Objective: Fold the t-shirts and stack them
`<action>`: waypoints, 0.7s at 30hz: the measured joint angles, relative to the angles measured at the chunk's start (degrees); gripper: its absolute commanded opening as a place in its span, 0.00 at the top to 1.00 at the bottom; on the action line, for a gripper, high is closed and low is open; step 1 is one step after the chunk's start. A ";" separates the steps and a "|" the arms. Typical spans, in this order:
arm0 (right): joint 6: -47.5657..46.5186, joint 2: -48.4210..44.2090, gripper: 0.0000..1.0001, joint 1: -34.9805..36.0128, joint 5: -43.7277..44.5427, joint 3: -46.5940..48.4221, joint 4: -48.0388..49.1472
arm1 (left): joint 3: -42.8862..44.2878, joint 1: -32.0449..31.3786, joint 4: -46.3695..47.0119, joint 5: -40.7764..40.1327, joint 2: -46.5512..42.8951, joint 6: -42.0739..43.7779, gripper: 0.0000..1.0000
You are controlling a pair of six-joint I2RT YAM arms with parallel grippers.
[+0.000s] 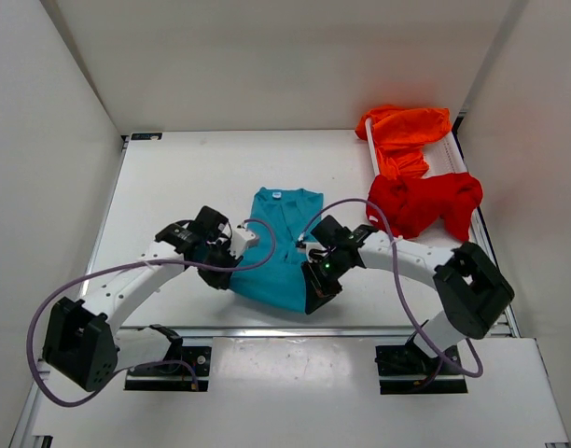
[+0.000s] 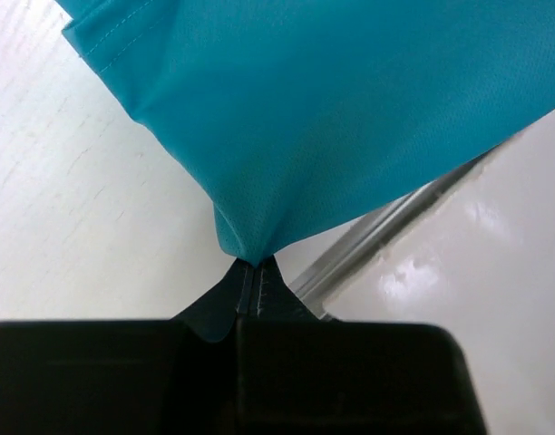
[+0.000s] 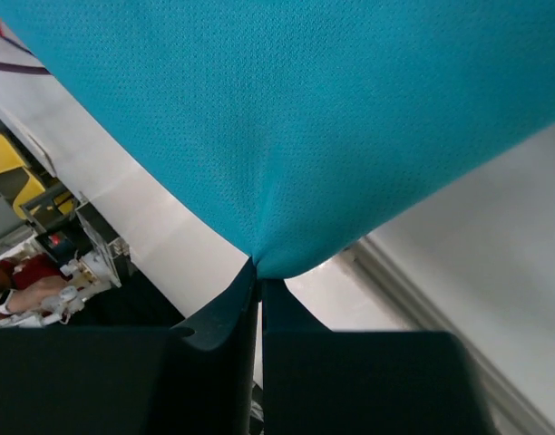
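The teal-blue t-shirt [image 1: 278,252] lies in the middle of the table, collar toward the far side, its near part lifted. My left gripper [image 1: 231,277] is shut on its near left corner; in the left wrist view the cloth [image 2: 332,118] fans out from the closed tips [image 2: 250,265]. My right gripper [image 1: 315,291] is shut on its near right corner; the cloth [image 3: 305,118] hangs from the closed tips [image 3: 258,269]. The red t-shirt [image 1: 424,203] and the orange t-shirt [image 1: 404,135] lie crumpled at the far right.
A white mesh basket [image 1: 451,154] sits under the red and orange shirts at the far right. The table's metal front edge [image 1: 267,329] runs just on the near side of both grippers and shows in the left wrist view [image 2: 395,227]. White walls enclose the table.
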 measured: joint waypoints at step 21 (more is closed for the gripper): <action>3.74 -3.80 1.00 -6.62 -2.29 11.89 -8.13 | 26.05 3.91 -22.75 1.62 12.98 10.73 1.00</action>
